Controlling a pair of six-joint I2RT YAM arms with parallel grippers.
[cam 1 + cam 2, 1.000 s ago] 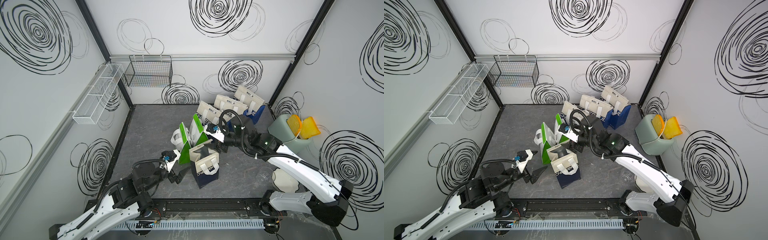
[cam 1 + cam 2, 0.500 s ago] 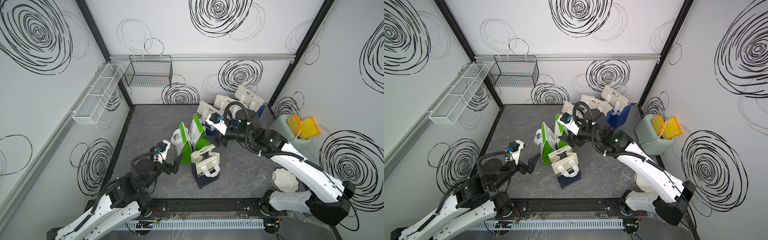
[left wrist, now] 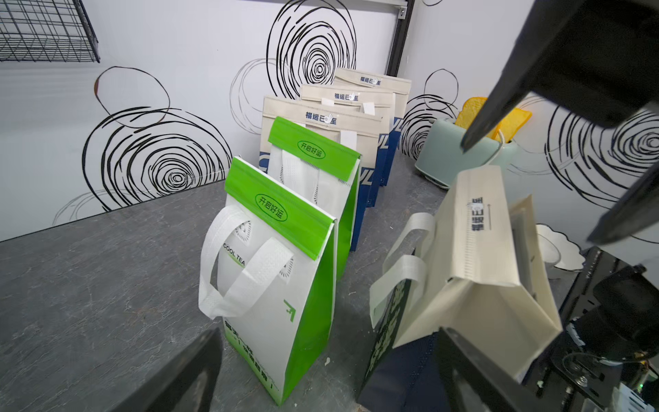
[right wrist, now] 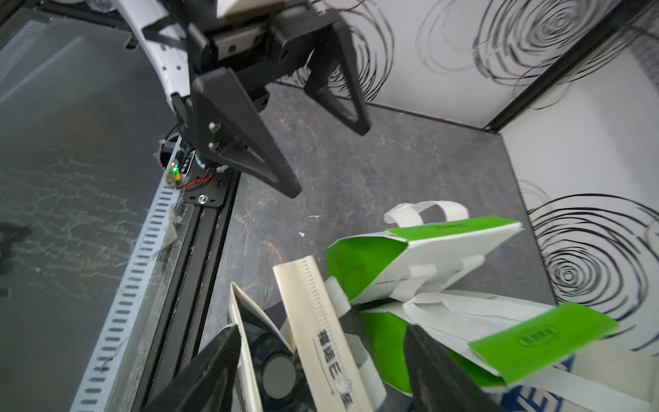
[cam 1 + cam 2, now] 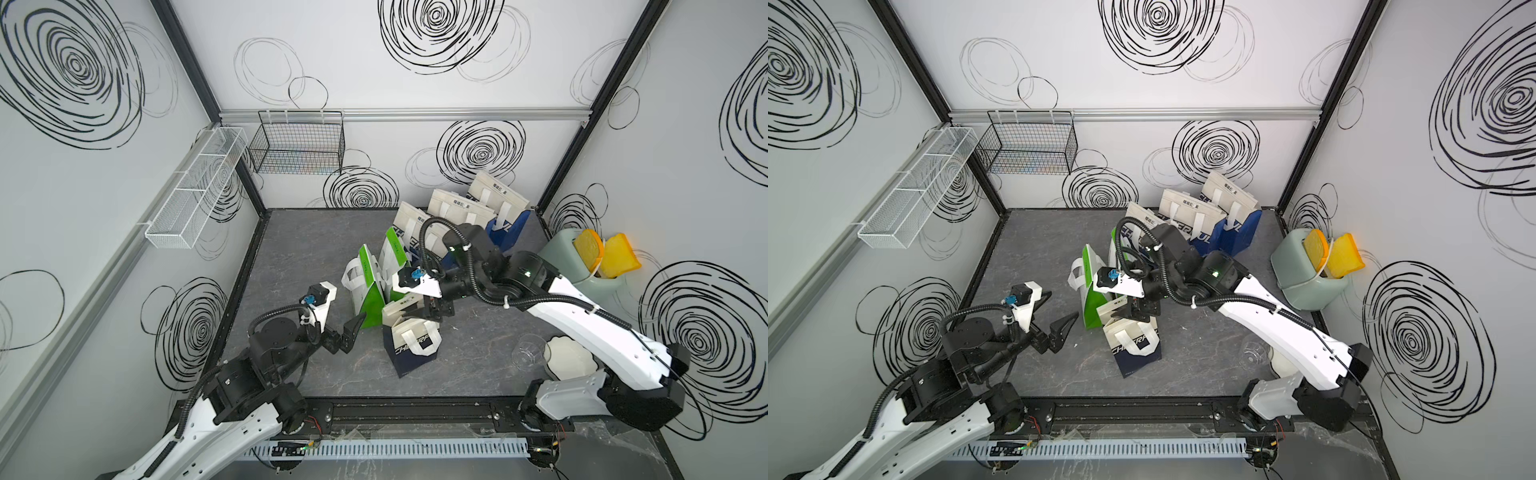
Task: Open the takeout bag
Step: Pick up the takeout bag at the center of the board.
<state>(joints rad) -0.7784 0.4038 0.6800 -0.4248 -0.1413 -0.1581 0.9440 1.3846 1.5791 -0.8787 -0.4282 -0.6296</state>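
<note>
Jaws apart, right end effector [image 5: 433, 311] straddles navy takeout bag [image 5: 405, 365] flap [image 4: 304, 296]; left end effector [image 4: 328, 160] hovers wide open, empty.

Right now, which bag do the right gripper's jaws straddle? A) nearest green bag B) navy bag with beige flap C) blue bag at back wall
B: in the right wrist view the right gripper holds its jaws open either side of the beige flap of the navy takeout bag.

Our left arm [image 5: 232, 428], 7 o'clock: white shells, black joints, ribbed black cable. Right arm [image 5: 582, 324], 4 o'clock, same deal.
</note>
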